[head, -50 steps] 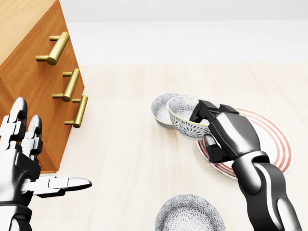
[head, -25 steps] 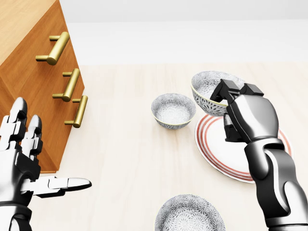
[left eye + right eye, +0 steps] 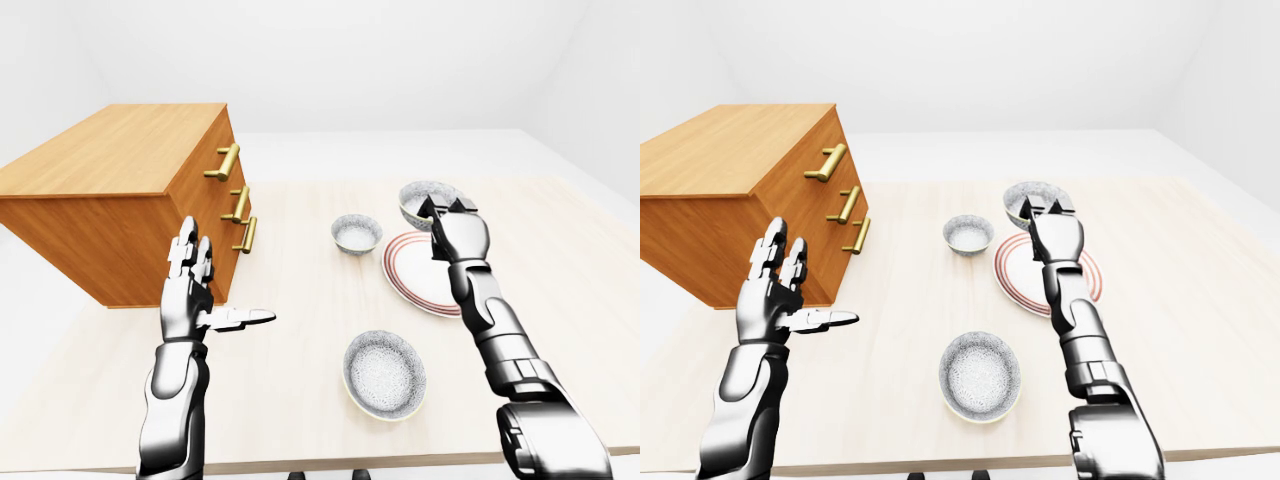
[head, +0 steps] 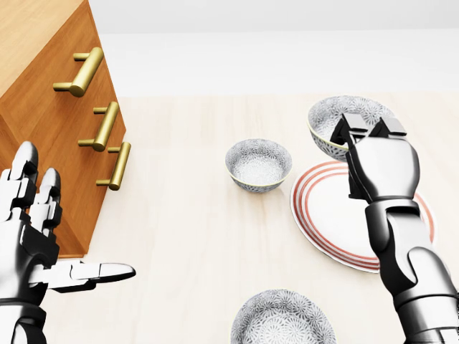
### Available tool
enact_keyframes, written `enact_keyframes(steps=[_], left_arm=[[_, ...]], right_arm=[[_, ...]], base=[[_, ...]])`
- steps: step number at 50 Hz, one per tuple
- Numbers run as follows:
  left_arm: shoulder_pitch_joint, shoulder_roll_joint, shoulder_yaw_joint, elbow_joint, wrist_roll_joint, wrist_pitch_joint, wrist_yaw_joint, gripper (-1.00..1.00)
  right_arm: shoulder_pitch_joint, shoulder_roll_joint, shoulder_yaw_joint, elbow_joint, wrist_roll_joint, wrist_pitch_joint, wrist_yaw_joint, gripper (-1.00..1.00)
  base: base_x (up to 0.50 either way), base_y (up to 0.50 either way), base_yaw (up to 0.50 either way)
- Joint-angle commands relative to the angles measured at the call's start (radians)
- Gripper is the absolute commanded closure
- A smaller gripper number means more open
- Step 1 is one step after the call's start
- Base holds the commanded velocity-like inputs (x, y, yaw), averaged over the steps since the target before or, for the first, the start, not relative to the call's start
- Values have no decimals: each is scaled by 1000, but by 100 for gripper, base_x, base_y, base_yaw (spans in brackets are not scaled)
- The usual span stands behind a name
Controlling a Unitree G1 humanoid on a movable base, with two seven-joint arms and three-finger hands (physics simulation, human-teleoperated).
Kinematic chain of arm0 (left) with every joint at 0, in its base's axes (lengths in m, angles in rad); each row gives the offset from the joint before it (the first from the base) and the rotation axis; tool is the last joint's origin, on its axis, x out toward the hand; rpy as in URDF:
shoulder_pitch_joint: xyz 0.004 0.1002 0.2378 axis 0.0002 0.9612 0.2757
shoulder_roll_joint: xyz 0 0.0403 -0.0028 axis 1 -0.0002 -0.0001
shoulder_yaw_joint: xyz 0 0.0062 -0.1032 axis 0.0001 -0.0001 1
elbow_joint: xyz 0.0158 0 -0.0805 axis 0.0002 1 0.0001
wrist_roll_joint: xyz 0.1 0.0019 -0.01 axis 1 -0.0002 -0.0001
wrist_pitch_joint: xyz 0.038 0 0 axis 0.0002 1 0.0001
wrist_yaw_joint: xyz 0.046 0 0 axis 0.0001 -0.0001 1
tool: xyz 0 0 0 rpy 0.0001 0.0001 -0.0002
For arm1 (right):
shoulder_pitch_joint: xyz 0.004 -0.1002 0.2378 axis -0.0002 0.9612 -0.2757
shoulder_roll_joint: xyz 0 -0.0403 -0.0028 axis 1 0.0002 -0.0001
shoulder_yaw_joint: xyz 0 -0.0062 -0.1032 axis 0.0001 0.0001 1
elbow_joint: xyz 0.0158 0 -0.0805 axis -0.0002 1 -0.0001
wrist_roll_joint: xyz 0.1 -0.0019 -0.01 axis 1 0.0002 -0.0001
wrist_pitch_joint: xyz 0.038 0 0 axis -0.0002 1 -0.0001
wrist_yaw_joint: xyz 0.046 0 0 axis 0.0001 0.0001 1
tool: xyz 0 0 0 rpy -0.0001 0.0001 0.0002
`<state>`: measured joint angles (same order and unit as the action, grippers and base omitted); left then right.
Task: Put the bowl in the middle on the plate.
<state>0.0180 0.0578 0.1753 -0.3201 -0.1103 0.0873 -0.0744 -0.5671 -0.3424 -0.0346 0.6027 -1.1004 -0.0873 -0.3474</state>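
The right fingers (image 4: 351, 127) grip the bowl (image 4: 327, 118) above the upper edge of the plate (image 4: 330, 215). Next, it should be lowered to the plate's centre and let go. The left fingers (image 4: 100, 272) are spread and empty.

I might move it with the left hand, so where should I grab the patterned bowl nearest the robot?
Probably pinch the rim of the patterned bowl on its left side in the left-eye view, coming down from above with the open left hand. It sits upright, mouth up, with no handle.
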Motion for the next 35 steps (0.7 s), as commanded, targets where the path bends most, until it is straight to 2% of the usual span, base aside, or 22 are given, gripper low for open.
enact_keyframes(steps=[1, 17, 35], left_arm=[[1, 0, 1, 1, 0, 0, -1, -100], [5, -1, -2, 14, 4, 0, -2, -100], [5, -2, -2, 15, 4, 0, -1, -100]], right_arm=[[-121, -23, 38, 285, -118, 0, -176, 100], [-221, -42, 87, 645, -132, 0, -176, 100], [-211, -49, 94, 705, -98, 0, -176, 100]], base=[[0, 0, 0], [0, 0, 0], [0, 0, 0]])
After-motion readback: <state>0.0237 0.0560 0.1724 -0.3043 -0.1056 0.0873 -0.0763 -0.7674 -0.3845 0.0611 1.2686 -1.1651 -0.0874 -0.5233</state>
